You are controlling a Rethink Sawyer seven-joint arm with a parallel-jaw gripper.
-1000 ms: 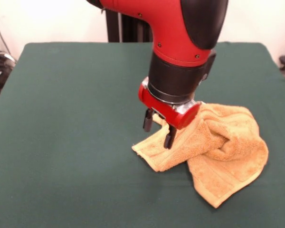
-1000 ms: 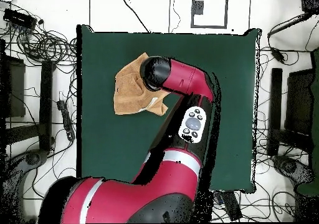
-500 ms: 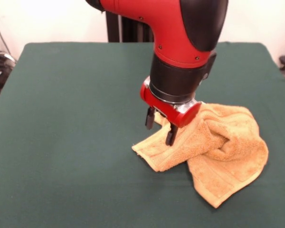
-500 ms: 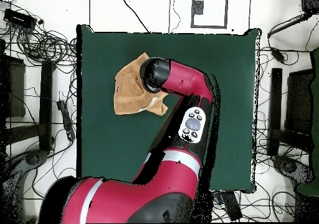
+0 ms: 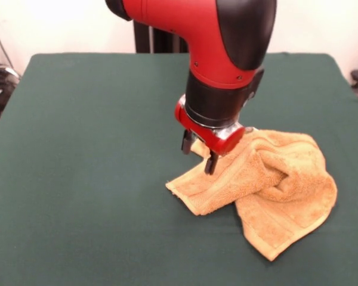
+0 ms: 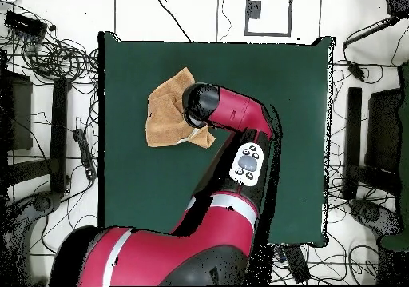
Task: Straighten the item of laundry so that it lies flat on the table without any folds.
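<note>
The golden-orange terry towel [image 5: 268, 185] lies crumpled and folded over itself on the dark green table [image 5: 89, 149], right of centre in the front view. One flap points left and another toward the front edge. My gripper [image 5: 198, 154] hangs just above the towel's left flap, its two black fingers apart and empty. In the overhead view the towel [image 6: 164, 112] lies in the table's upper left part, and the arm's wrist [image 6: 201, 104] covers its right side, hiding the gripper.
The table [image 6: 295, 140] is ringed by cables, stands and equipment on the floor [image 6: 56, 60]. The robot's pedestal [image 5: 158, 39] stands at the far side in the front view. The arm's bulk [image 6: 232, 164] crosses the table's middle in the overhead view.
The gripper has come down a little and drifted toward the far side of the table, staying open. The towel has not moved.
</note>
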